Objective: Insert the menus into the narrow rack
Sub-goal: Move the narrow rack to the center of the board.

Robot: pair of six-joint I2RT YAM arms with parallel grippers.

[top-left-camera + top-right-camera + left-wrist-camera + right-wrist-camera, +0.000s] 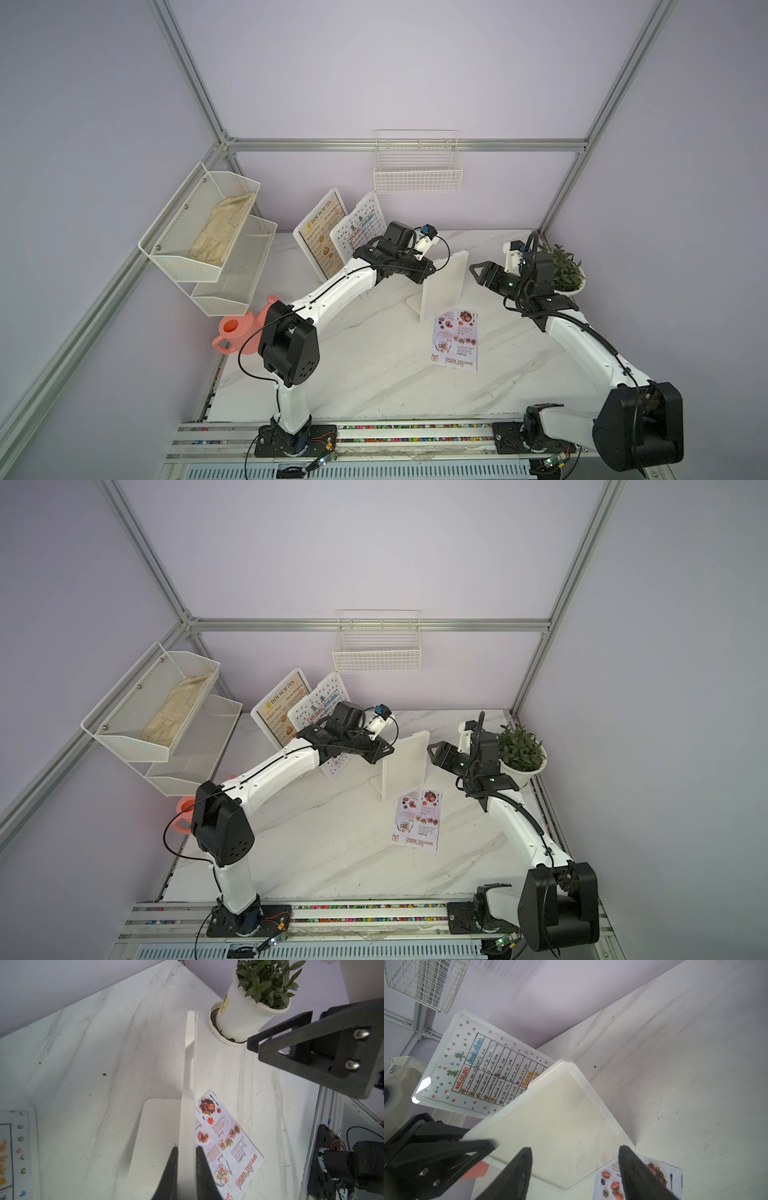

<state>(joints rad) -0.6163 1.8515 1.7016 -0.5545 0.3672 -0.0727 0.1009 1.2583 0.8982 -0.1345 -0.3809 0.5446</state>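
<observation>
Left gripper (186, 1152) is clamped on the near edge of the white stand (444, 282), a blank upright panel with a flat foot, mid-table. In the left wrist view both fingers (170, 1167) press flat on either face of the panel.

Right gripper (478, 272) hangs just right of that stand, jaws spread wide, nothing between them. In the right wrist view the two fingertips (521, 1159) frame the panel's face without touching it.

Menus:
- "DIM SUM INN" menu (322, 230) stands tilted against the far wall, left of centre, in its own clear holder.
- grid-table menu (361, 226) stands just right of it and overlaps it, also tilted; the left arm crosses in front of its lower part.
- "SPECIAL MENU" leaflet (455, 338) lies flat on the marble table (374, 374), one corner tucked at the stand's foot, near side of it.

Wire rack (417, 166) hangs on the far wall, above the table, holding nothing visible. Two-tier mesh shelf (208, 237) on the left wall holds a beige cloth (222, 230). Potted plant (565, 268) sits far right, behind the right arm. Pink watering can (237, 330) is at the left edge.
</observation>
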